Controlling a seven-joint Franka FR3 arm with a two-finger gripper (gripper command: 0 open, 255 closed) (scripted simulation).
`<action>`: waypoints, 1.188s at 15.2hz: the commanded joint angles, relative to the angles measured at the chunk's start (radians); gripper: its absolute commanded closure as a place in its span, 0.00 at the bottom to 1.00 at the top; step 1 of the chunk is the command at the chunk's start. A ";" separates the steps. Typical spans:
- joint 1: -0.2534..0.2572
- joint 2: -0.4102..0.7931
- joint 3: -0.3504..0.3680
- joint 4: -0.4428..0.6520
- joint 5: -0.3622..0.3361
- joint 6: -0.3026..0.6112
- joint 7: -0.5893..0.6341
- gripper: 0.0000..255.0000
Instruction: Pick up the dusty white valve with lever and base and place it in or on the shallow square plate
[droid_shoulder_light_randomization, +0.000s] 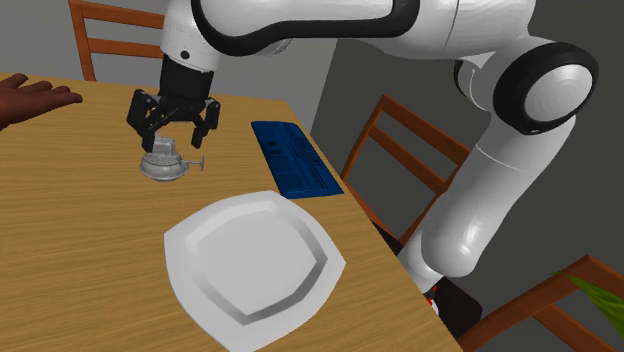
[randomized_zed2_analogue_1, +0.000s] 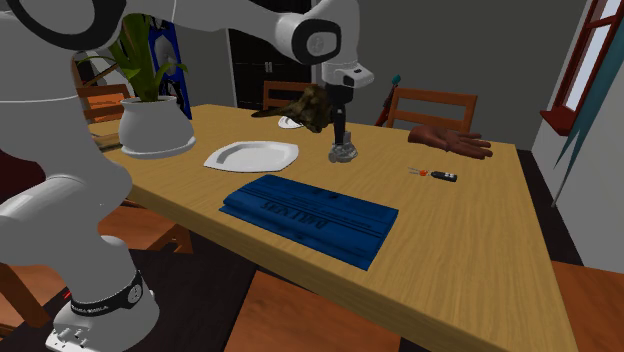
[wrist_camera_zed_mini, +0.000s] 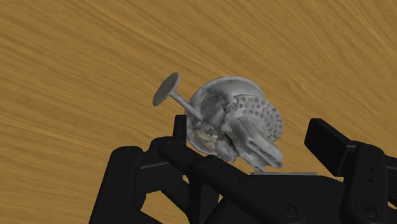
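Note:
The valve (droid_shoulder_light_randomization: 163, 160) is a dusty grey-white piece with a round base and a thin lever ending in a small disc, standing on the wooden table (droid_shoulder_light_randomization: 70, 250). My gripper (droid_shoulder_light_randomization: 172, 142) hangs directly over it, open, fingers straddling its top. In the wrist view the valve (wrist_camera_zed_mini: 235, 121) lies between the two black fingers (wrist_camera_zed_mini: 180, 130), which stand apart and do not clasp it. The shallow square plate (droid_shoulder_light_randomization: 190, 270), white-grey, lies nearer the stand than the valve. From the second exterior view, the gripper (randomized_zed2_analogue_1: 341, 135) points down at the valve (randomized_zed2_analogue_1: 344, 152), with the plate (randomized_zed2_analogue_1: 252, 155) to that view's left.
A blue flat mat (droid_shoulder_light_randomization: 295, 160) lies along the table edge beside the plate. A brown hand-shaped object (droid_shoulder_light_randomization: 35, 95) rests at the far corner. A potted plant (randomized_zed2_analogue_1: 155, 125), a small red-and-black item (randomized_zed2_analogue_1: 437, 175) and wooden chairs (droid_shoulder_light_randomization: 400, 150) surround the work area.

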 joint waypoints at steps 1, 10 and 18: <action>0.002 0.006 0.001 -0.015 -0.002 0.022 0.001 0.00; 0.002 0.006 0.001 -0.015 -0.002 0.021 0.001 1.00; 0.002 0.006 0.002 -0.015 -0.002 0.022 0.001 1.00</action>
